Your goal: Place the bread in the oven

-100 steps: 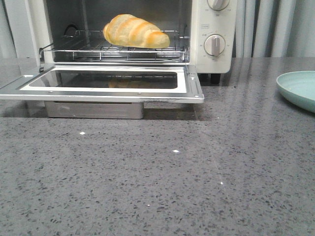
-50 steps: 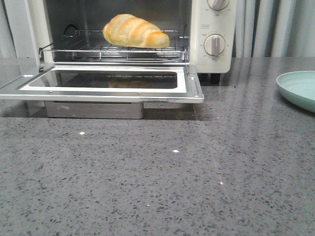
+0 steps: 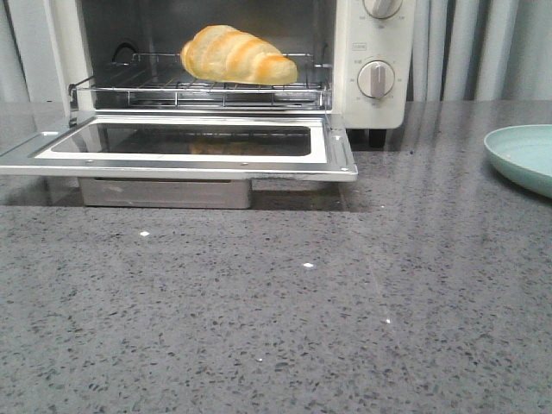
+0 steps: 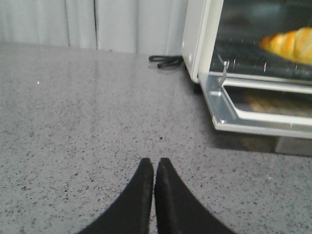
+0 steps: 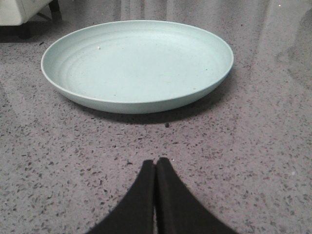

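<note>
I am looking over a grey speckled desk (image 3: 285, 319) from my rig. At the far left edge stands a cream-white oven (image 3: 207, 69) with its glass door (image 3: 181, 147) dropped flat toward me. The bread (image 3: 237, 56), a golden roll with darker stripes, lies on the wire rack (image 3: 198, 90) inside the oven, toward the right half of the rack, touching nothing else that I can see. Two round knobs (image 3: 376, 78) sit on the oven's right panel. At the right edge of the desk rests a pale green plate (image 3: 526, 155) with nothing on it.

Neither arm shows in the front view. From the left wrist camera, my left gripper (image 4: 154, 168) has its two dark fingers pressed together, holding nothing, hovering above bare desk, well apart from the oven's open door (image 4: 253, 112); the bread (image 4: 290, 44) is visible on the rack beyond. From the right wrist camera, my right gripper (image 5: 155, 168) is likewise pinched closed and empty, just short of the plate (image 5: 136, 63).

My judgement: the placing step looks finished, since the bread is on the rack and both grippers are clear. If anything is left, it would be lifting the door closed. That would call for the left arm to come under the door's front lip and swing it up without jolting the rack.
</note>
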Tool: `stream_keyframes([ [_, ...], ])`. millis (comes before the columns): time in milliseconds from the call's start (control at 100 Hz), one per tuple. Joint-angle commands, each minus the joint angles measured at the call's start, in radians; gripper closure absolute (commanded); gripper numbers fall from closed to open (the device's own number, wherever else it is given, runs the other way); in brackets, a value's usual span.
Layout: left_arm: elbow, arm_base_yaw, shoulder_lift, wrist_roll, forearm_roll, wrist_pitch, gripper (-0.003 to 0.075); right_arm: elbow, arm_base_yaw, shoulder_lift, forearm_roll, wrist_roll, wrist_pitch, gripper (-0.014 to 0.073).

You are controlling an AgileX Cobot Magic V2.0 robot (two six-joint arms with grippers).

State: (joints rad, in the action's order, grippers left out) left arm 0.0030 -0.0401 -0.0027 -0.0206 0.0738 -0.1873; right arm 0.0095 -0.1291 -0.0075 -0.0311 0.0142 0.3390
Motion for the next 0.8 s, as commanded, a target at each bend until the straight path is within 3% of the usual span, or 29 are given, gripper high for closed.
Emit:
stream_keyframes([
  [0,0.017,0.001,-0.027,0.000,-0.050,0.005,0.0741,0.027,-0.004,-0.021,-0.004,-0.004,-0.019,0.0661],
  [250,0.020,-0.001,-0.027,0.002,-0.106,-0.081,0.0741,0.027,-0.004,-0.021,-0.004,-0.004,-0.019,0.0661],
  [790,0.020,-0.001,-0.027,0.004,-0.102,-0.074,0.0741,0.027,-0.004,-0.021,-0.004,-0.004,-0.019,0.0661],
])
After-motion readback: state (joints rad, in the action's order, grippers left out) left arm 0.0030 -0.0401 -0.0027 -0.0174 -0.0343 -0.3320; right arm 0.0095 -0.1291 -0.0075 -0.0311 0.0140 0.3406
